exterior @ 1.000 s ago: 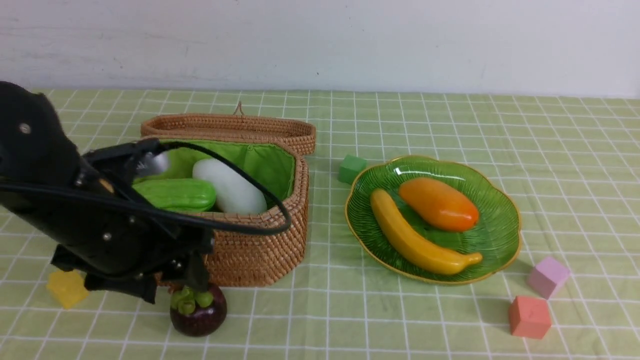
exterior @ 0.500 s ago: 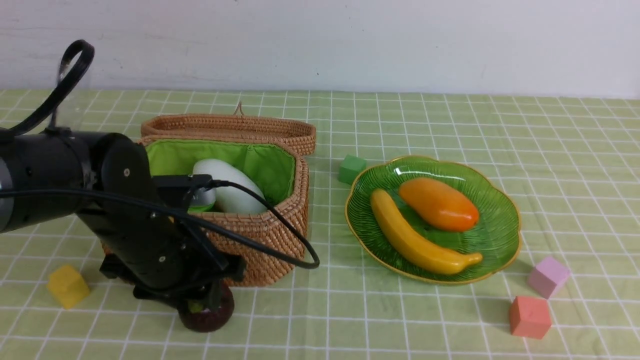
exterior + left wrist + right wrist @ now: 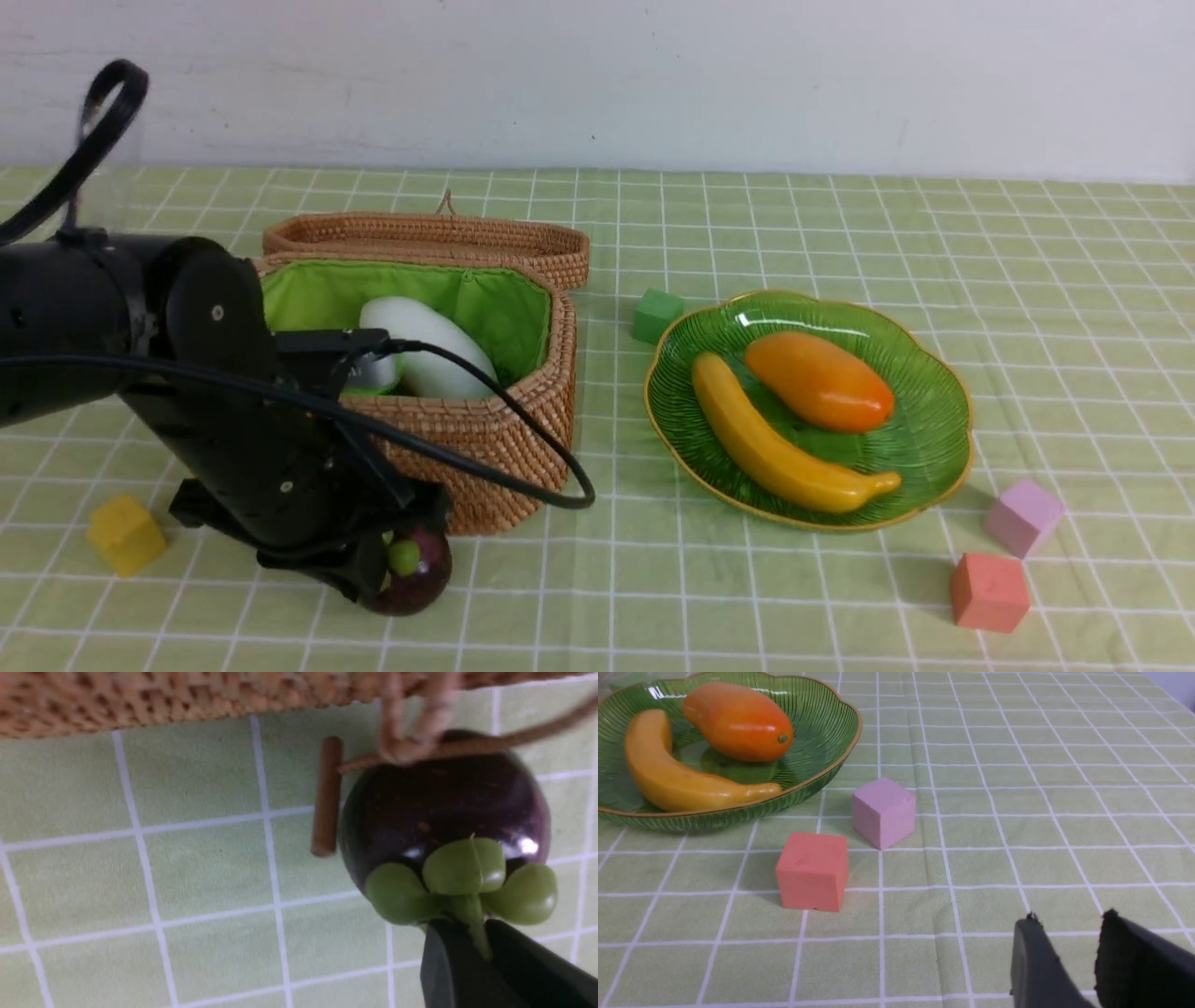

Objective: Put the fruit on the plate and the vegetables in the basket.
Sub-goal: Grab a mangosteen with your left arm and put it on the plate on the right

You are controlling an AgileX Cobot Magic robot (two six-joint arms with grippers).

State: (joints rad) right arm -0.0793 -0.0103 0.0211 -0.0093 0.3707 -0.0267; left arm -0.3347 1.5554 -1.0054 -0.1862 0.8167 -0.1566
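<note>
A dark purple mangosteen (image 3: 422, 571) (image 3: 444, 802) lies tilted on the cloth just in front of the woven basket (image 3: 485, 448). My left gripper (image 3: 378, 571) (image 3: 476, 938) is shut on its thin green stem, below the green cap. In the basket lies a white oblong vegetable (image 3: 434, 350); my left arm hides the rest of the inside. The green glass plate (image 3: 934, 429) (image 3: 822, 728) holds a banana (image 3: 775, 448) (image 3: 668, 779) and an orange mango (image 3: 820, 381) (image 3: 738, 721). My right gripper (image 3: 1069, 919) hovers open over bare cloth near the cubes, out of the front view.
The basket's lid (image 3: 429, 238) leans behind it, and its wooden toggle (image 3: 327, 795) hangs beside the mangosteen. Small cubes stand about: yellow (image 3: 124, 534) at the left, green (image 3: 656, 315) between basket and plate, pink (image 3: 1024, 516) (image 3: 883, 811) and red (image 3: 988, 591) (image 3: 812, 870) right of the plate.
My left arm swung down and right over the mangosteen, and its jaws closed from wide open onto the stem. The fruit has tipped and shifted slightly right.
</note>
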